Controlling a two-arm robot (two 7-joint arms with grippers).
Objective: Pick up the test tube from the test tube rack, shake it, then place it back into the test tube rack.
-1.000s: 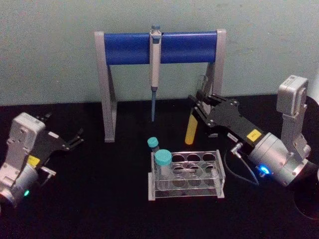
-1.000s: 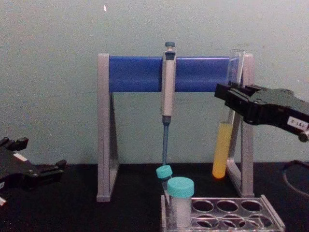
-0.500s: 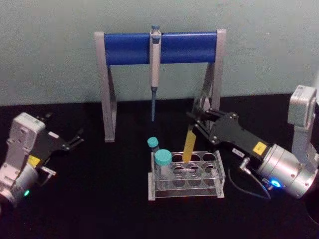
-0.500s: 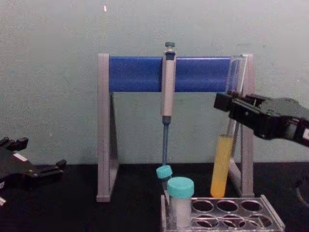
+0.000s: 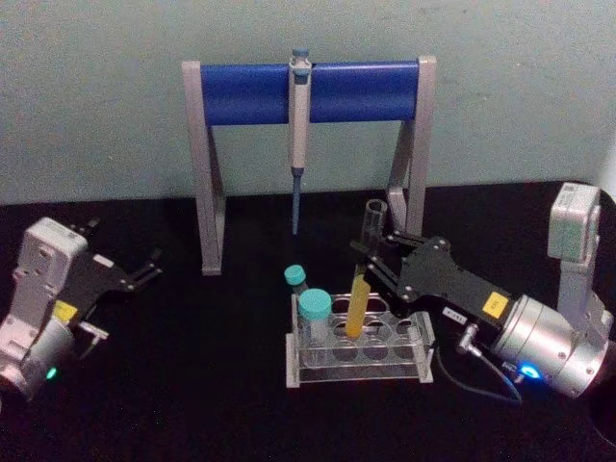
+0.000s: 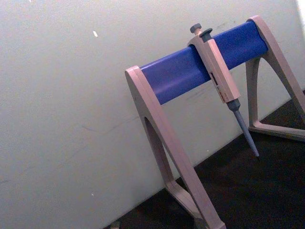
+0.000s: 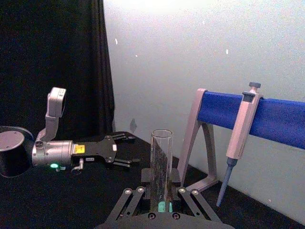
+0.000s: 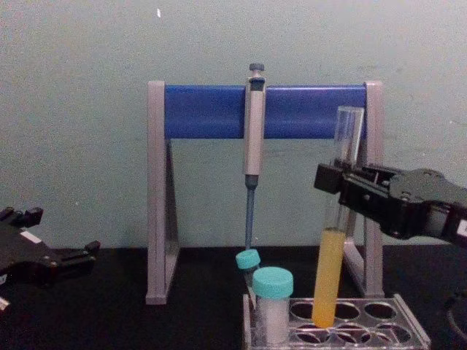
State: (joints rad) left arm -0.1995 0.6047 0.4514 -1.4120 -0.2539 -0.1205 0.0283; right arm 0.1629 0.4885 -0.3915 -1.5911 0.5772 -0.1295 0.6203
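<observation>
Tube (image 5: 357,300) sits clenched in right claw (image 5: 370,260), tip at a rack (image 5: 421,348) hole (ready to seat); left claw (image 5: 149,267) idles, released.

A pipette (image 5: 299,115) hangs on the grey-and-blue stand (image 5: 241,93).

Test tube (image 5: 359,298): we see clear glass with yellow liquid in its lower part.
Test tube rack (image 5: 356,373): clear plastic.
Wide tube (image 5: 315,306) and small tube (image 5: 295,275): teal caps.
Pipette stand (image 5: 255,93): blue bar, grey legs.
Pipette (image 5: 299,115): grey body, blue tip.
Right gripper (image 5: 367,256): black, with a yellow label; we see a blue light behind it.
Left gripper (image 5: 150,268): black, with a yellow label and a green light.
Worktop (image 5: 192,385): black.
Wall (image 5: 96,115): pale green.
</observation>
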